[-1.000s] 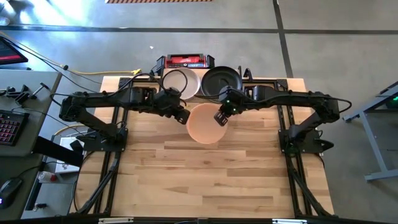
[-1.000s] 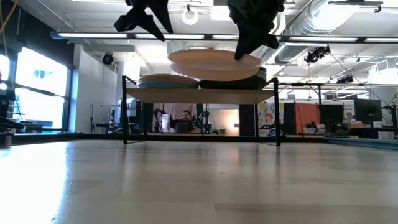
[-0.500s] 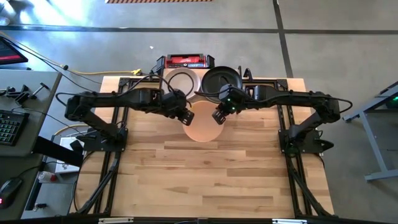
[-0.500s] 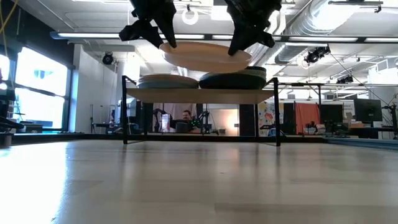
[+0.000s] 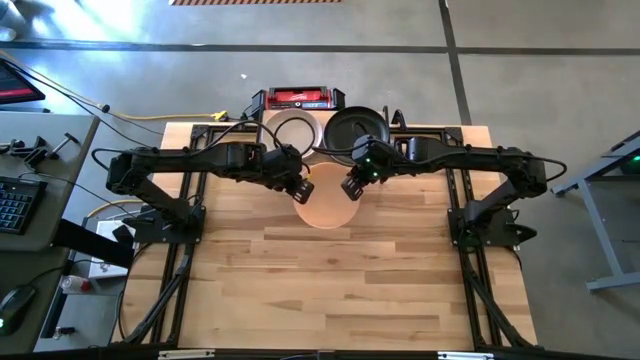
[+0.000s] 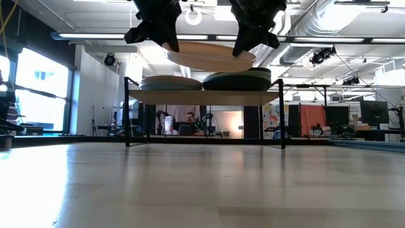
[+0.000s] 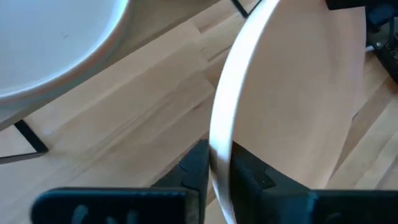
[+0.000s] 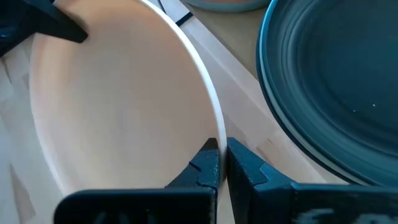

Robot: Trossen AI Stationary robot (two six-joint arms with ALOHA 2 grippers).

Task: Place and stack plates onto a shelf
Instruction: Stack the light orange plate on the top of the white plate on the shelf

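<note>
A peach-pink plate [image 5: 324,203], round and shallow with a pale rim, hangs in the air just in front of the shelf [image 6: 204,97], tilted slightly, its opposite edges pinched by the left tool [image 5: 303,188] and the right tool [image 5: 352,187]. The shelf, a light wooden top on thin black legs, stands at the far edge of the worktop [image 5: 330,280]. On it lie two stacks side by side: a cream-white plate [image 5: 291,132] tops the left stack, a black plate [image 5: 357,128] tops the right stack.
</note>
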